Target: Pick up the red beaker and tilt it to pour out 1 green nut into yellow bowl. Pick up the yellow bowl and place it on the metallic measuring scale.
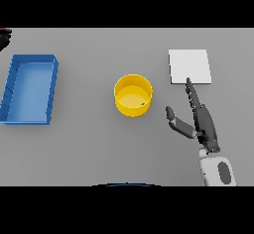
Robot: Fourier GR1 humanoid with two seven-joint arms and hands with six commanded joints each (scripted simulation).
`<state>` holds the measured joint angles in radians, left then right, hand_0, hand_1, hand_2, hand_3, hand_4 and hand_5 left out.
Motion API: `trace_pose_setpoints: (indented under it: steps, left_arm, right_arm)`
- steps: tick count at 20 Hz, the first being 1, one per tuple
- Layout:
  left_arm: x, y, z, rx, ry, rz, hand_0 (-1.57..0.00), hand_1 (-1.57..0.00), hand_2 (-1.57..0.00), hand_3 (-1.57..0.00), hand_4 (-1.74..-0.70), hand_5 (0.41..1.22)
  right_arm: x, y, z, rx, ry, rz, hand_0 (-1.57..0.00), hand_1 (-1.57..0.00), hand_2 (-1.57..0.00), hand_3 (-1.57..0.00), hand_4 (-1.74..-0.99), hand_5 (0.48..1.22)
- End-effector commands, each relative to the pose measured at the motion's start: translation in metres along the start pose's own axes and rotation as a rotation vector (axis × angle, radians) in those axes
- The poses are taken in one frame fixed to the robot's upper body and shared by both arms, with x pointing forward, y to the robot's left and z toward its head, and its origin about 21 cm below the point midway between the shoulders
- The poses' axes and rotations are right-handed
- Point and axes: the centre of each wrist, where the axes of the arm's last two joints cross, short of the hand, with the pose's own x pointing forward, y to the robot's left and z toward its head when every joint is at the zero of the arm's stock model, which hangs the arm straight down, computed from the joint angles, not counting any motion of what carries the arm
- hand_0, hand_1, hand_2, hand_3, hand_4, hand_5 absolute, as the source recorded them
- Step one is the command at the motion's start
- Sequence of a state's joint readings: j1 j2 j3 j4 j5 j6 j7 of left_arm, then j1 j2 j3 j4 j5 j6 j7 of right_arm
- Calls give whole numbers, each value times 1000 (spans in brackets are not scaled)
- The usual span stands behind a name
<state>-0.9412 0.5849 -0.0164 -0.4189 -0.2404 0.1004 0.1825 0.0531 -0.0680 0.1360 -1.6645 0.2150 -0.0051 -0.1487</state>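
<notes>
Yellow bowl (133, 95) sits upright mid-table, a green nut (143, 104) inside near its right wall. Right hand (202, 121) is just right of the bowl, not touching it: fingers straight and together, pointing up-left, thumb splayed toward the bowl, holding nothing. Fingertips overlap the lower edge of the white scale (190, 66). Blue tray (30, 89) at far left. Left hand (4, 38) barely shows at the top-left edge with something red; its fingers can't be made out.
</notes>
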Motion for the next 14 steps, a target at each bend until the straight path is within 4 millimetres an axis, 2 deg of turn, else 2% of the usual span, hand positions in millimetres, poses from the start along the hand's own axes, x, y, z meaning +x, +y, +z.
trace_pose_setpoints:
  steps: [1, 3, 7, 8, 9, 10, 11, 12, 14]
  left_arm:
    - [-7, -5, 4, -2, 22, 12, -1571, -1571, -1571, -1570, -1741, 1221]
    - [-18, -14, 15, -5, 25, 36, -1571, -1571, -1571, -1571, -1741, 1151]
    - [-30, -21, 38, -6, 66, 76, -1571, -1571, -1571, -1571, -1741, 925]
    - [-30, -19, 43, -13, 85, 73, -1571, -1571, -1571, -1571, -1655, 868]
    - [-27, -21, 47, -35, 91, 67, -1571, -1571, -1526, -1525, -1521, 818]
    - [-23, -16, 51, -78, 47, 51, -1469, -1344, -1276, -1318, -1369, 774]
    - [-24, -12, 56, -125, 30, 52, -1175, -1075, -1021, -1055, -1232, 737]
    - [-24, -9, 61, -172, 21, 73, -940, -860, -817, -843, -1126, 705]
    - [-28, -5, 62, -230, 31, 55, -601, -550, -522, -539, -976, 664]
  right_arm:
    - [1, 1, 1, 0, -1, 2, 1, 1, 1, 1, -1166, 676]
    - [0, 1, -4, -3, 17, 0, 1, 1, 1, 1, -1174, 676]
    - [0, 2, 0, -10, 7, 3, 1, 1, 1, 1, -1157, 671]
    - [0, 1, -1, -12, 12, -5, 1, 1, 1, 1, -1155, 669]
    - [-4, 2, 1, -6, 18, -11, 1, 1, 1, 1, -1155, 670]
    - [-4, 3, 1, -1, 17, -14, 1, 1, 1, 1, -1153, 670]
    - [-2, 5, 1, -6, 10, -9, 1, 1, 1, 1, -1151, 670]
    - [1, 2, 1, -10, 0, 4, 1, 1, 1, 1, -1149, 670]
    - [1, 0, 1, -8, 3, -10, 1, 1, 1, 1, -1153, 670]
